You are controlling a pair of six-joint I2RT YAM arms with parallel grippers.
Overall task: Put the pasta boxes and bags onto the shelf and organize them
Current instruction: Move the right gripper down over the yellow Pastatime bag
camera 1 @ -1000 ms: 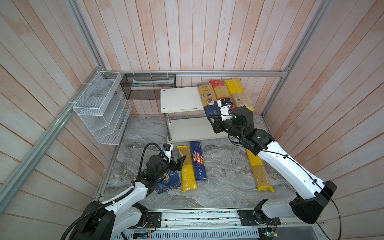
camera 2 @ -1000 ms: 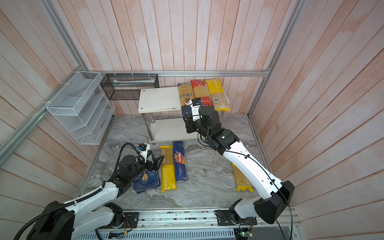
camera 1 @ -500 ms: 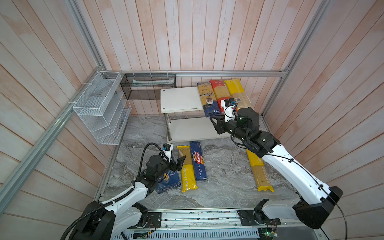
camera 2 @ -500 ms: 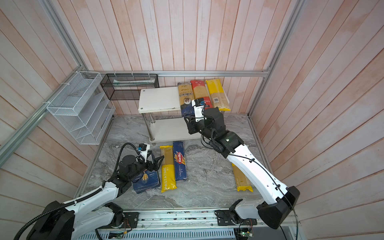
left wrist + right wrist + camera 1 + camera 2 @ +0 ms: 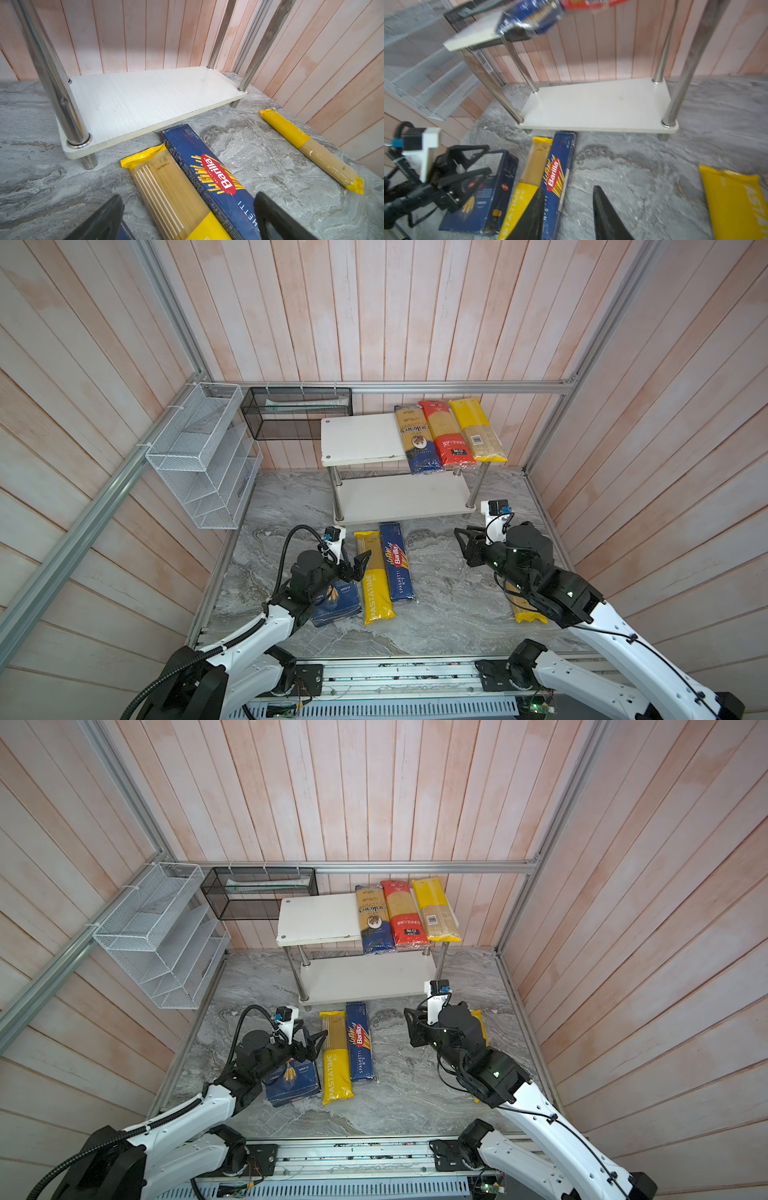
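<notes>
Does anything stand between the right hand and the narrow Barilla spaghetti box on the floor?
Nothing visible does. The right hand hangs open above bare marble floor near the Barilla spaghetti box, which lies uncovered.

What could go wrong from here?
The gold-and-dark-blue plastic spaghetti bag and the red-and-clear plastic bag overhang the front edge of the shelf's top white board; a nudge could tip them off. On the floor, the yellow PASTATIME bag lies against the narrow blue Barilla cardboard box, so grasping one may drag both.
</notes>
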